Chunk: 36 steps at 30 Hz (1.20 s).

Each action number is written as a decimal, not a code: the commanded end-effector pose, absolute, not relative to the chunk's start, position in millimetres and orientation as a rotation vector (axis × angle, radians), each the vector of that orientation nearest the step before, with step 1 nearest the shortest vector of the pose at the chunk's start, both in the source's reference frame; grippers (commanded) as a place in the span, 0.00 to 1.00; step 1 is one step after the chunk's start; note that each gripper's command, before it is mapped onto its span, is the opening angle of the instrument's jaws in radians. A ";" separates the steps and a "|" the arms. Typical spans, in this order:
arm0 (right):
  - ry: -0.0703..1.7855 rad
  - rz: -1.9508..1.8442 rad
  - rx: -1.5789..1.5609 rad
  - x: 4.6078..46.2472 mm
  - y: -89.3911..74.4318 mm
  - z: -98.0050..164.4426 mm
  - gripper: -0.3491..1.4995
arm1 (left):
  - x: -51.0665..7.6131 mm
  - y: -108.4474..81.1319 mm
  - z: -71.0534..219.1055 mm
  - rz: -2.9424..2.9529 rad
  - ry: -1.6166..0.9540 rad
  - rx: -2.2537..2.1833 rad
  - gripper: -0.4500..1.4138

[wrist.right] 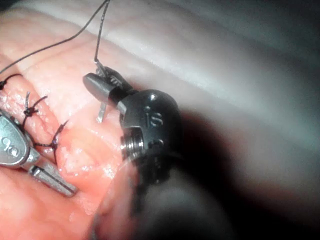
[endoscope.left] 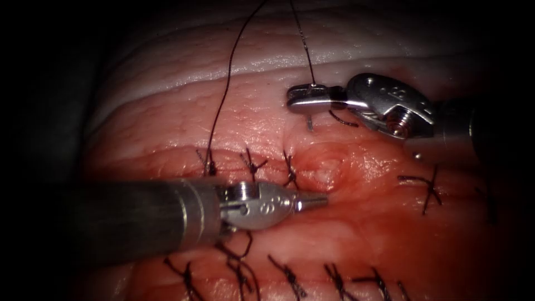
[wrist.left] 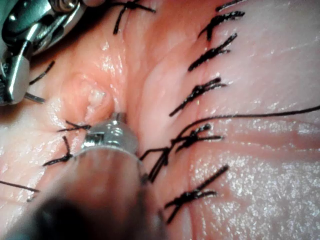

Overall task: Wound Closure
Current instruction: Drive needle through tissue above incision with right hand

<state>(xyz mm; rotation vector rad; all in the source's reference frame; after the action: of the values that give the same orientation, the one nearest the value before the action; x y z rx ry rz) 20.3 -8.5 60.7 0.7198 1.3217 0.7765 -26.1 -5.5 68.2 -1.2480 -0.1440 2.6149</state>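
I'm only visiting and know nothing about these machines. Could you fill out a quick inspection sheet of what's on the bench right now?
Surface: tissue, pale above, wet with red fluid near the cut.
Job's things: needle clamped in the right claw, above the cut, its tip at the tissue; whether it is in, I cannot tell. Thread rises from it; another strand runs up from a stitch.
Clutter: finished stitches across the cut, a second row below.
Grippers: right claw shut on the needle; left claw shut, holding nothing, tip against the tissue.
Cables: nothing seen.
Surroundings: dark, nothing seen.
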 end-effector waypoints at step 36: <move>1.316 0.956 0.677 20.1 -5.2 60.4 0.00 | -26.9 -5.9 68.3 2.619 -0.148 -1.243 0.05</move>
<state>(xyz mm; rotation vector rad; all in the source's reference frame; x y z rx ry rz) 19.3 -5.9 60.1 0.7329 1.2880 0.9786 -26.3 -5.9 67.7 -1.2407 -0.1475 2.6183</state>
